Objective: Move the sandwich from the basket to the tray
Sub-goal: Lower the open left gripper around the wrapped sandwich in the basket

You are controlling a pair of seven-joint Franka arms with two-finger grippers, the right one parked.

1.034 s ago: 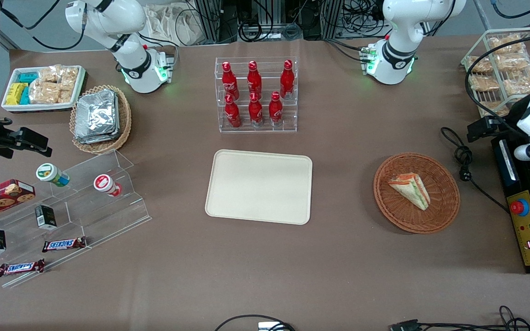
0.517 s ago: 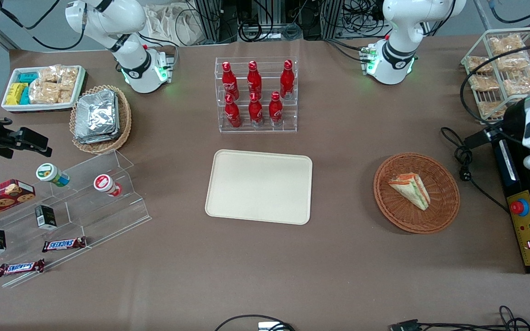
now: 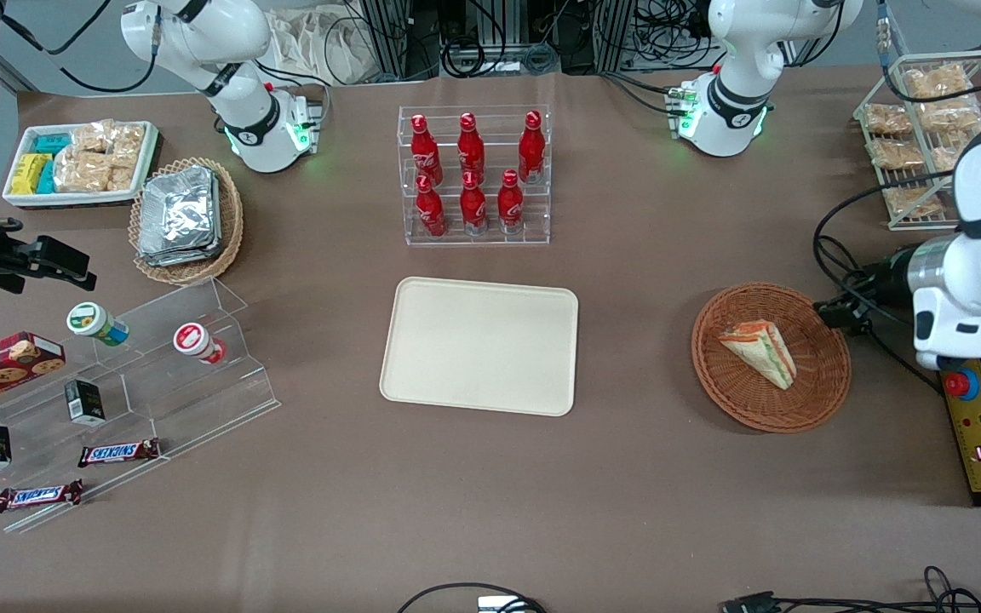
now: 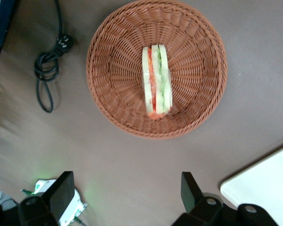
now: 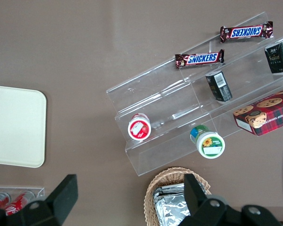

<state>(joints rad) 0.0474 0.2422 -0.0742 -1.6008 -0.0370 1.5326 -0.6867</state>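
Sandwich [image 4: 154, 80] is lying edge-up in the basket [image 4: 108, 56]; likely soft, light and crushable, so pinch the bread faces gently. Tool [image 4: 127, 195] is hovering above the counter beside the basket, fingers spread.

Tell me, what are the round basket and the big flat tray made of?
The basket looks like woven wicker, reddish-brown, with ribs showing around the sandwich. The tray looks like smooth cream plastic, matte, with a low rim, though I can't be sure. The hand hangs open above the table beside the basket.
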